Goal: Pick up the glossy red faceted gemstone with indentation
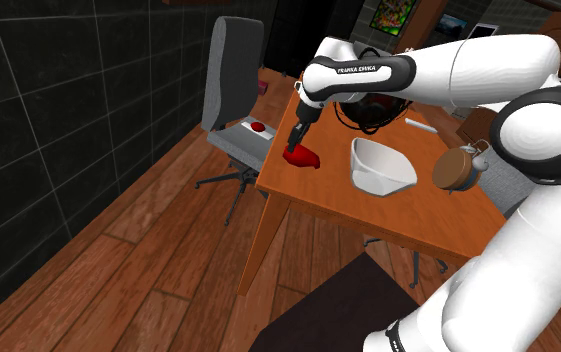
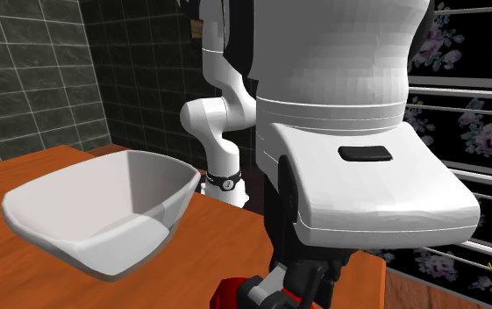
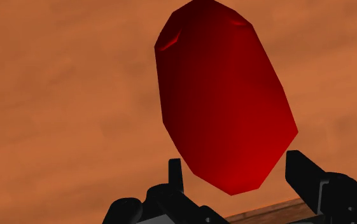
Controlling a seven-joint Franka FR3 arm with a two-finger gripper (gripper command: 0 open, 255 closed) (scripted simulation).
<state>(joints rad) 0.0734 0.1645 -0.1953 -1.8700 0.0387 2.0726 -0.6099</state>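
Note:
A glossy red faceted gemstone [image 1: 304, 157] lies on the orange wooden table [image 1: 418, 215] by its near corner at the shoulder view's left. My black gripper [image 1: 295, 141] points down right over it. In the wrist view the gem [image 3: 224, 95] looks large, and its near end sits between the two fingers of the gripper [image 3: 235, 159], which stand apart on either side of it. The gripper is open, and I cannot see that either finger presses on the stone. In the second exterior view the gem [image 2: 233, 294] peeks out below the hand, beside the gripper [image 2: 310, 283].
A white bowl [image 1: 380, 165] stands on the table close to the gem, also large in the second exterior view as the bowl [image 2: 103, 211]. A brown kettle [image 1: 458, 168] sits beyond it. A grey office chair [image 1: 233, 80] stands past the table's corner. Wooden floor lies below.

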